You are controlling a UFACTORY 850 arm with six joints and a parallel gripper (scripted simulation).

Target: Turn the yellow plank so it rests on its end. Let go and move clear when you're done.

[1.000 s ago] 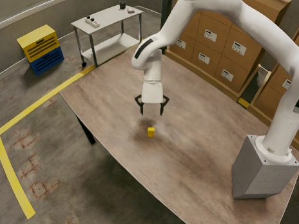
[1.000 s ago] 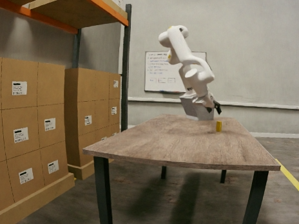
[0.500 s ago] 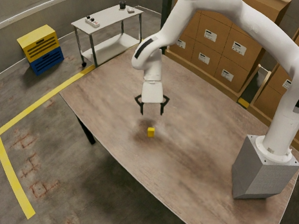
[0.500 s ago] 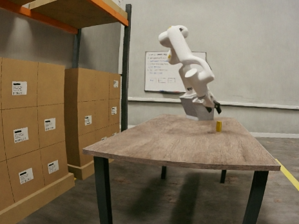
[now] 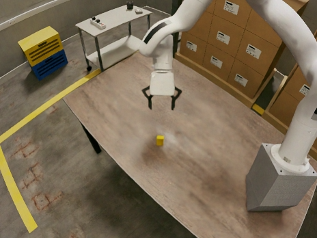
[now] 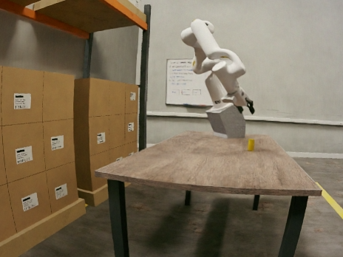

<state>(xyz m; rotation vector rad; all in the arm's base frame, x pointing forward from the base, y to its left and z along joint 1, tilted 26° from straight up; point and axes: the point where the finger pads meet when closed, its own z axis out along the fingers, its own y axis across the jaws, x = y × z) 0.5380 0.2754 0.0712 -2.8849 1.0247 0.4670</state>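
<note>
My pincer (image 5: 161,101) fully released, nothing between fingers, hanging above table (image 5: 218,137), pointing down. Yellow plank (image 5: 160,140) standing upright on its end on tabletop, apart from pincer, below and toward near edge in top view. In exterior view plank (image 6: 250,145) free-standing.
</note>
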